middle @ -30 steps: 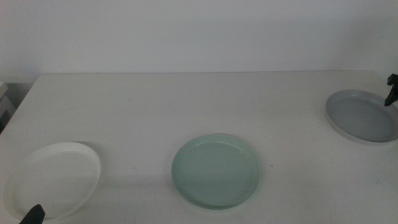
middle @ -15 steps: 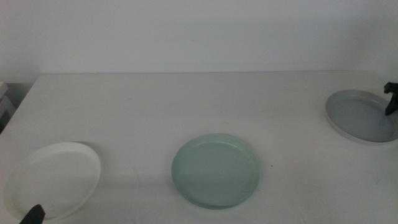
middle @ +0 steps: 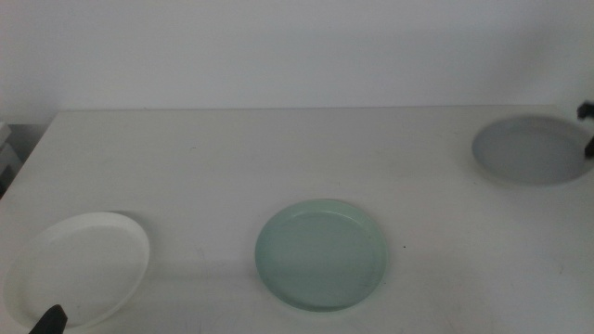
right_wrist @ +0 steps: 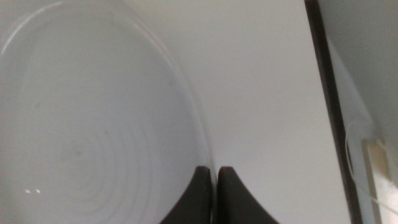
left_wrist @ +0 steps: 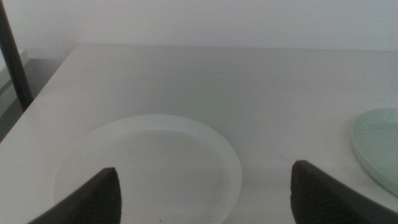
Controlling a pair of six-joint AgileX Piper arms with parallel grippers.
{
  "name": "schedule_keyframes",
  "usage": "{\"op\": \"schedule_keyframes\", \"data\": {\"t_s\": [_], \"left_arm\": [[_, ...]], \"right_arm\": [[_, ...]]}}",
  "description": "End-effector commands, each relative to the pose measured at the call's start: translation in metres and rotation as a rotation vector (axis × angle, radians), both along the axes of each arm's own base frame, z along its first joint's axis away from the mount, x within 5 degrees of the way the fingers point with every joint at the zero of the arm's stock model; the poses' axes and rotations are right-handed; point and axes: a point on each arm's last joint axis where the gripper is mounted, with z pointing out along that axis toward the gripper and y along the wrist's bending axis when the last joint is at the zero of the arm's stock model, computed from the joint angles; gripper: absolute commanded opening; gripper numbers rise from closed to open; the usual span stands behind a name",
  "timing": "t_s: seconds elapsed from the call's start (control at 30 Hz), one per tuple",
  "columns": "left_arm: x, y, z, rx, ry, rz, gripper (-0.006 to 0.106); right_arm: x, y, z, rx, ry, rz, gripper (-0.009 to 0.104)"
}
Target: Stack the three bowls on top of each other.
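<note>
White table (middle: 278, 158) and a plain pale wall framed the scene, with all three bowls lying well apart and no stacking done. At the table's centre front the mint green bowl (middle: 321, 254) was seen flat and untouched. Near the front left corner the white bowl (middle: 76, 268) was likewise left on the surface, and just beside its near rim only a dark tip of the left gripper (middle: 48, 320) could be made out. From the left wrist view, that gripper's jaws were shown spread wide with nothing between them, poised over the white bowl's near edge. At the far right, the grey bowl (middle: 529, 150) was gripped by its rim in the right gripper (middle: 588, 130), whose jaws were pictured in the right wrist view pressed together on the rim's thin edge. This bowl appeared blurred and possibly raised off the table, though contact with the surface could not be judged for certain. By that reckoning, the first of two placements was only begun: the grey bowl was yet to be carried onto another, and the third was yet to be added on top.
</note>
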Motion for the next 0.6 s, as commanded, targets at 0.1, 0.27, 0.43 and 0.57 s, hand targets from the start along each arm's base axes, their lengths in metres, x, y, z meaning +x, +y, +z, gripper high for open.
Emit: {"op": "schedule_keyframes", "data": {"t_s": [0.1,0.27,0.43,0.57], "left_arm": [[0.0,0.001,0.009,-0.019,-0.09,0.016,0.096],[0.0,0.001,0.009,-0.019,-0.09,0.016,0.096],[0.0,0.001,0.009,-0.019,-0.09,0.016,0.096],[0.0,0.001,0.009,-0.019,-0.09,0.016,0.096]], "right_arm": [[-0.026,0.066,0.13,0.015,-0.258,0.126,-0.001],[-0.049,0.141,0.155,0.024,-0.312,0.273,-0.001],[-0.073,0.212,0.148,0.055,-0.298,0.425,-0.001],[-0.085,0.253,0.123,0.076,-0.254,0.497,-0.001]]}}
